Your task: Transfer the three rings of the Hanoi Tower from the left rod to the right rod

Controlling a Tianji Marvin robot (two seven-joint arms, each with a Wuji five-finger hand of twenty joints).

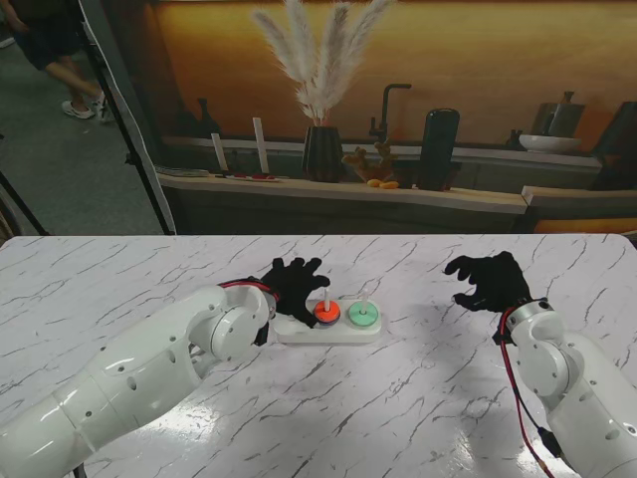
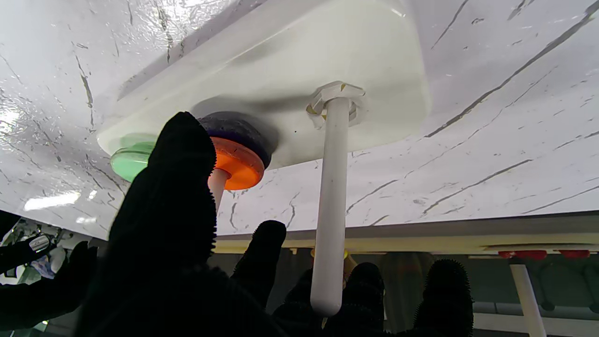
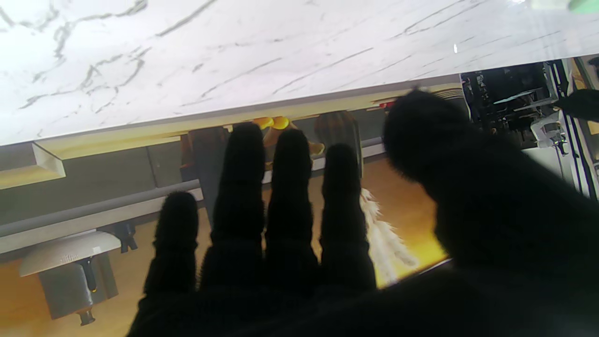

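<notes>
Hovering spread-fingered over the orange ring (image 1: 325, 312), the left robot hand (image 1: 296, 286) grips nothing; the right robot hand (image 1: 489, 280) hangs half open.

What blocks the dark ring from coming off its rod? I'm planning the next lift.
The orange ring lies on top of the dark ring on the same middle rod, so it must come off first. The left hand hovers open beside them; nothing visible stands between it and the orange ring.
</notes>
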